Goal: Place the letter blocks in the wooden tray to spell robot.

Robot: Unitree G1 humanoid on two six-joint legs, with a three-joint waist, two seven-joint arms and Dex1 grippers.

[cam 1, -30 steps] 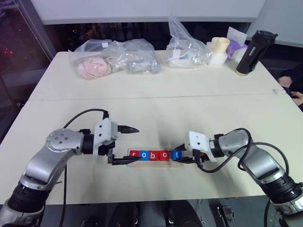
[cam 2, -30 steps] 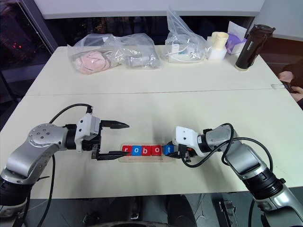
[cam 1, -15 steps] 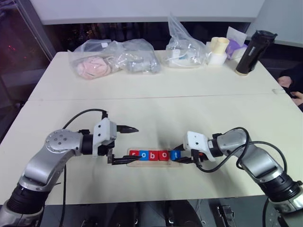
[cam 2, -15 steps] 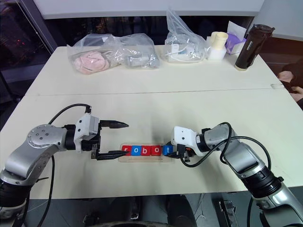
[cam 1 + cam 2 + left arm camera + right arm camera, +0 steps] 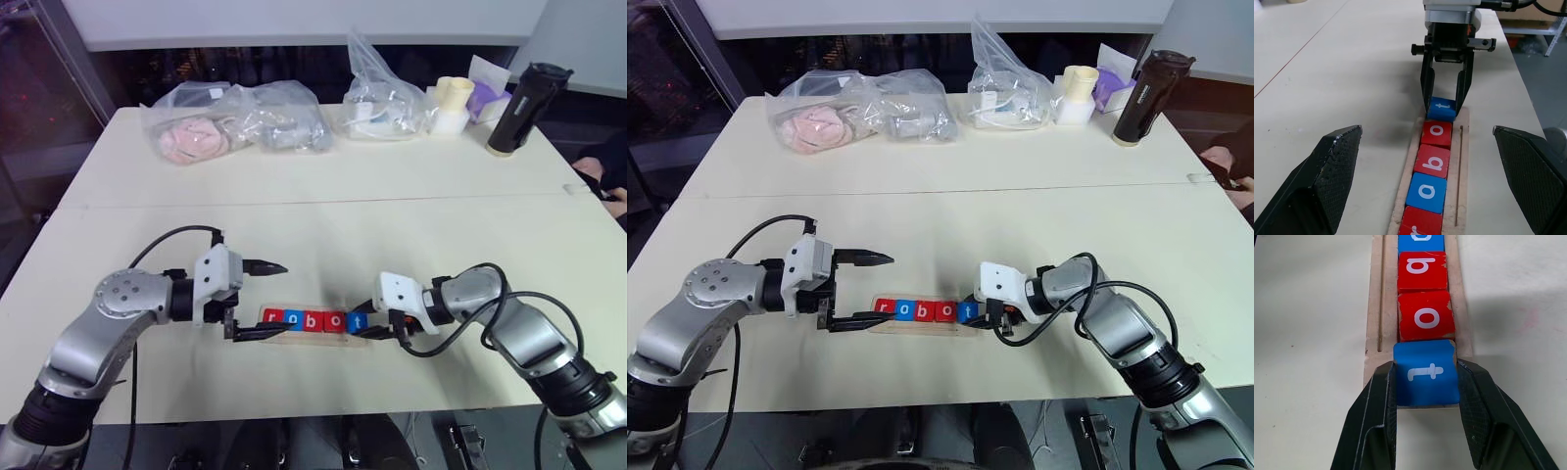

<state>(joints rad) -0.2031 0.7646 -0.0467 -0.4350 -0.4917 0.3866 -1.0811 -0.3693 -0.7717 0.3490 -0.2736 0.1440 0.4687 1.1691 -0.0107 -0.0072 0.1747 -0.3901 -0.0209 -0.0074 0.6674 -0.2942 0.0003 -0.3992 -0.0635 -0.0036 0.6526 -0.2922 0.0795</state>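
Blocks (image 5: 1432, 164): red/blue, white letters | right pincer (image 5: 1425, 377): grips blue t | left pincer (image 5: 265, 299): spread

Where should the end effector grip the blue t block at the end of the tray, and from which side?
Grip the blue t block by its two bare side edges, coming in from the open end of the wooden tray. The red o block butts its inner edge. The right end effector already clamps it that way.

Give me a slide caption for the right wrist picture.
Right gripper shut on the blue t block, at the wooden tray's end.
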